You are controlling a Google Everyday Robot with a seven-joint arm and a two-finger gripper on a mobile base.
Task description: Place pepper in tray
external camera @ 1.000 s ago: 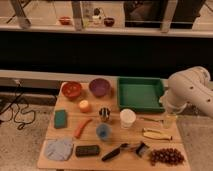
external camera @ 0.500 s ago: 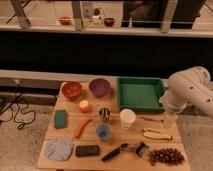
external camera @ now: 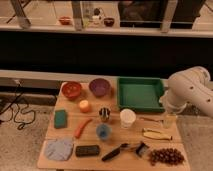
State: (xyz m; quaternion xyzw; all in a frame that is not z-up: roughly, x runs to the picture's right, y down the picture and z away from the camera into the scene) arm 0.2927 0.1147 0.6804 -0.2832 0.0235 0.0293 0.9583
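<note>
The slim orange-red pepper (external camera: 82,127) lies on the wooden table, left of centre, between the green sponge (external camera: 61,118) and a blue cup (external camera: 103,131). The large green tray (external camera: 140,80) stands at the table's back right and holds nothing that I can see. My white arm (external camera: 190,91) comes in from the right, just beside the tray's right end. The gripper (external camera: 169,120) hangs below it over the table's right edge, far from the pepper and holding nothing that I can see.
A red bowl (external camera: 72,90), a purple bowl (external camera: 99,87) and a round orange fruit (external camera: 84,105) are at the back left. A metal cup (external camera: 104,114), white cup (external camera: 127,118), banana-like piece (external camera: 156,134), grapes (external camera: 166,156), black-handled brush (external camera: 120,150) and blue cloth (external camera: 59,149) fill the rest.
</note>
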